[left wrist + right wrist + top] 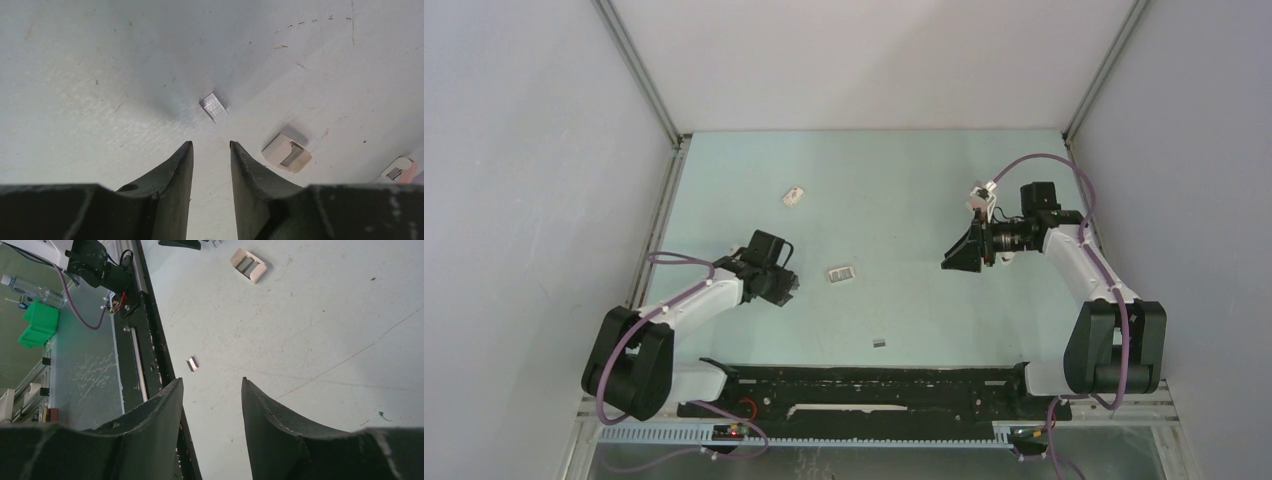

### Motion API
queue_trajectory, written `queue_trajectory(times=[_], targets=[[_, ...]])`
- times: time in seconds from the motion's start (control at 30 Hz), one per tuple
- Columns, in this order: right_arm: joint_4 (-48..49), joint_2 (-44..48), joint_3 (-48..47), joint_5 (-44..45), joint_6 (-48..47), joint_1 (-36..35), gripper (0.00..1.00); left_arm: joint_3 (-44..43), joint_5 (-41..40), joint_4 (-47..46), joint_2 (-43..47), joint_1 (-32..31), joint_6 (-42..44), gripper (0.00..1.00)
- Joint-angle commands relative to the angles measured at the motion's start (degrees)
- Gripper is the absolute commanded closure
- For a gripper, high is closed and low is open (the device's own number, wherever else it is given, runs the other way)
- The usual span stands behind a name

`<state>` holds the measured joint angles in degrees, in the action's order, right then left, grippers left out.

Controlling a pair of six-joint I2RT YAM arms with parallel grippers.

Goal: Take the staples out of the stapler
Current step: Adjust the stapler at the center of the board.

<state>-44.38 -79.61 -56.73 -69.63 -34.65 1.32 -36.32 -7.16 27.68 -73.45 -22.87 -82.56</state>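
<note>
Both arms are hovering empty-handed over the tabletop (904, 180). The left tool (210, 145) is standing narrowly parted and the right tool (212, 382) wider. The staples (879, 342) are lying loose near the middle of the near edge, well apart from the stapler (794, 196) toward the far-left corner, so the unloading appears done. The left tool is pointing at the strip, perhaps lining up on it. All the views are showing the box (248, 265) lying open.

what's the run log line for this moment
left hand open, empty, loose staples just ahead | right hand open, empty | stapler on table, unheld | box beside staples
</note>
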Motion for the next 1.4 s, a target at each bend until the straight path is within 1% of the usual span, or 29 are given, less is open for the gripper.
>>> queue_trajectory(times=[0.0, 0.37, 0.8, 1.2, 1.37], targets=[[-0.6, 0.3, 0.0, -2.1, -1.7, 0.6, 0.44, -2.1, -1.2, 1.3, 0.1, -0.6, -1.6, 0.60], [-1.0, 0.6, 0.0, -3.1, -2.3, 1.1, 0.44, -2.9, -0.5, 1.7, -0.6, -1.1, -1.4, 0.57], [-2.0, 0.8, -0.5, -4.1, -3.2, 1.7, 0.44, -4.9, -0.9, 3.8, -2.6, -1.8, -1.3, 0.57], [-2.3, 0.8, -0.6, -4.7, -3.4, 1.9, 0.44, -8.1, -2.9, 7.4, -6.8, -1.9, -3.7, 0.57], [-2.4, 0.8, -0.6, -4.9, -3.5, 1.9, 0.44, -10.7, -3.5, 9.6, -9.7, -1.4, -4.3, 0.57]])
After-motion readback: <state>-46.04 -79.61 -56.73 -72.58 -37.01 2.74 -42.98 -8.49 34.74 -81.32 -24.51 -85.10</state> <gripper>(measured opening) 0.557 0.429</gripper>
